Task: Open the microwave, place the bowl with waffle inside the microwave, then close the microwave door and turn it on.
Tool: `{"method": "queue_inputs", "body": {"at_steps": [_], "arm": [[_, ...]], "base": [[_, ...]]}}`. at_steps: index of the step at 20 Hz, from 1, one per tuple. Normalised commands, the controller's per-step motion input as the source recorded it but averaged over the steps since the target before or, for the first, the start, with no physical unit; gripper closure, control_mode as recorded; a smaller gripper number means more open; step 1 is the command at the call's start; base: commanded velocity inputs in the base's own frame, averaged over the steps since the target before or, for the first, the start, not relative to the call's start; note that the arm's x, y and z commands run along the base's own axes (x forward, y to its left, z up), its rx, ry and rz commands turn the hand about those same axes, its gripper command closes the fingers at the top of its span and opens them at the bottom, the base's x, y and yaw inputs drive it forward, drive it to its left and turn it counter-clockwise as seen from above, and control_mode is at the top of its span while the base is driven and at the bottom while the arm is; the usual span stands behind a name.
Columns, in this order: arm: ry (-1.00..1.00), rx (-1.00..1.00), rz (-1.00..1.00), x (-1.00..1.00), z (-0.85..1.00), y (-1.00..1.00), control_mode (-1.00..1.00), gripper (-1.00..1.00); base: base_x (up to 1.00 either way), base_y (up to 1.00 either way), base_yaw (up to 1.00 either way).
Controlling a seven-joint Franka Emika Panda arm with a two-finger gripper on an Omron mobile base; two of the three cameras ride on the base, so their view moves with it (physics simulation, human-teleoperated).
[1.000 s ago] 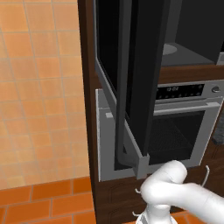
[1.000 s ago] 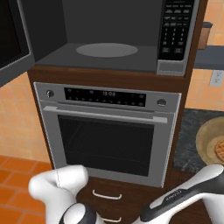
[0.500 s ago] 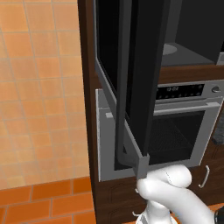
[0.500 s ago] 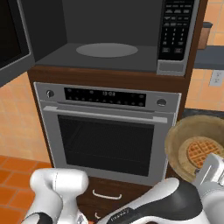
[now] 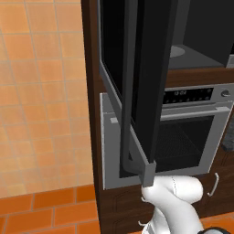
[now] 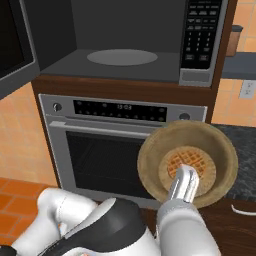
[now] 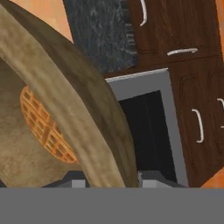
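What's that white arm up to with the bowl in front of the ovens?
The robot arm's claw is clamped on the rim of a wooden bowl with a waffle lying in it, held up in front of the silver oven. Above, the microwave has its door swung wide open, and nothing sits on the glass plate inside. The bowl has yet to go in.

Ahead of my claw stands the silver oven (image 6: 120,145), its door shut; dark wood drawers (image 7: 183,65) with pale handles sit beside it, orange tiles (image 5: 41,114) far left.
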Motion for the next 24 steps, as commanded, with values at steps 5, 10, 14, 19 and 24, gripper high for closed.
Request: {"method": "queue_inputs", "body": {"at_steps": [5,10,14,19,24], "arm": [[-0.02,-0.12,0.23,-0.16,0.25,1.00,-1.00,1.00],[-0.19,-0.19,0.20,-0.01,0.63,1.00,-1.00,1.00],[-0.31,-0.26,0.17,0.00,0.82,1.00,-1.00,1.00],[-0.03,-0.18,0.08,0.23,0.58,0.97,-1.00,1.00],[0.30,-0.05,-0.02,0.32,0.42,0.62,-1.00,1.00]], "base": [[0.00,0.00,0.00],[0.00,0.00,0.00],[0.00,0.00,0.00],[0.00,0.00,0.00],[0.00,0.00,0.00]]}}
